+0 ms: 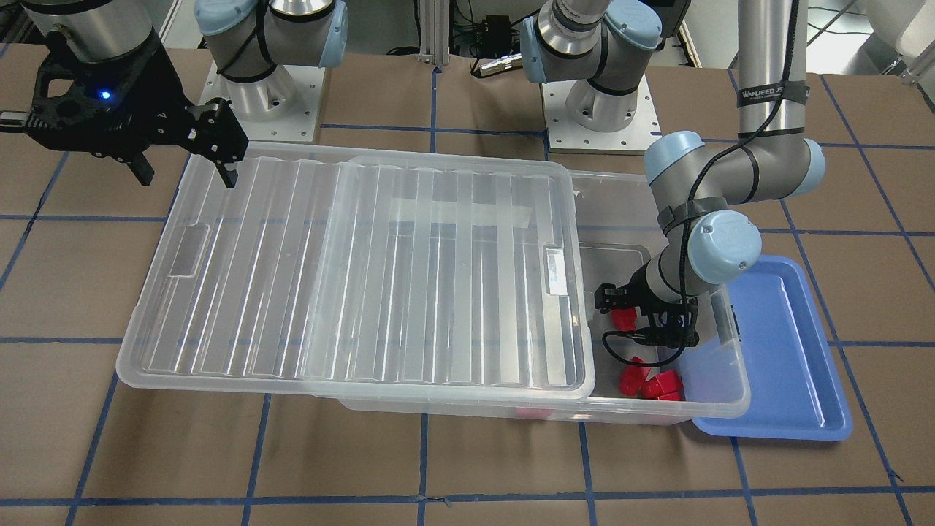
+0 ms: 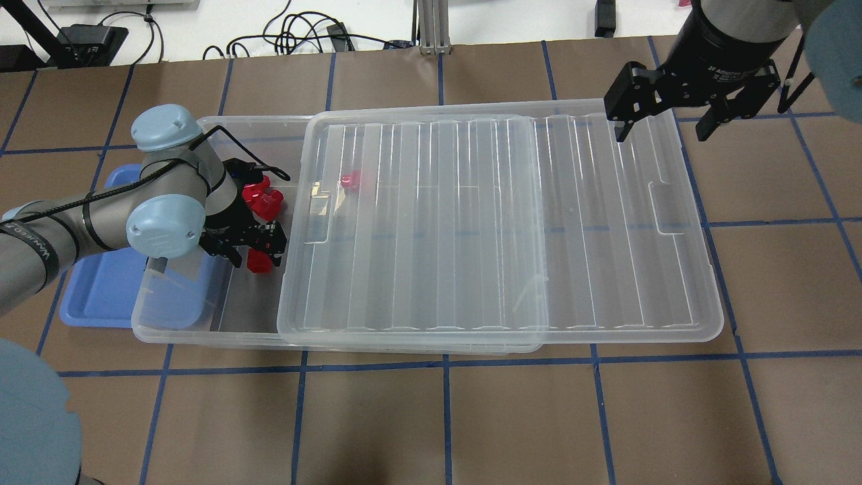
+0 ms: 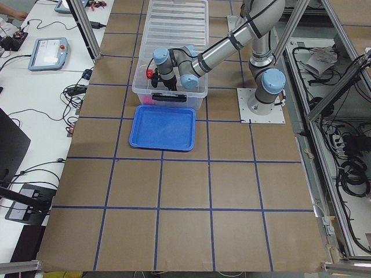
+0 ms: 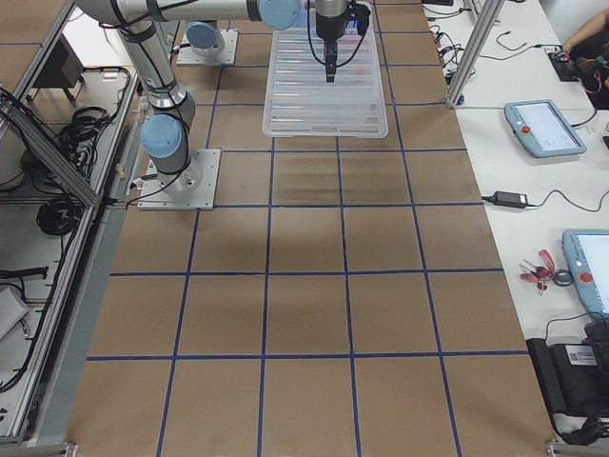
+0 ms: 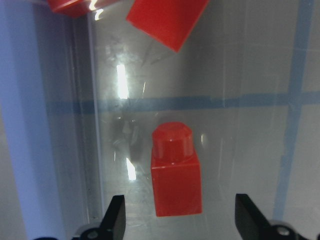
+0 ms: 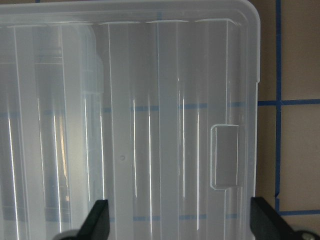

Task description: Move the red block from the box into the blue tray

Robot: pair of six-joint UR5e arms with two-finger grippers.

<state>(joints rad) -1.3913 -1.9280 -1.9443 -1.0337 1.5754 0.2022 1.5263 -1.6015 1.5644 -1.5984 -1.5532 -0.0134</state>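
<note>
Desk (image 2: 431,417): brown sheet, blue tape grid. The box (image 2: 176,325) lies across it, its ribbed lid (image 2: 498,222) offset toward the robot's right so only the left end is uncovered, with the blue tray (image 2: 94,296) just beside that end. Left end effector (image 5: 181,220) is down in the opening, fingers apart either side of a red block (image 5: 176,172) on the box floor near the end wall; right end effector (image 2: 663,135), also apart, hangs over the lid's right end.
</note>
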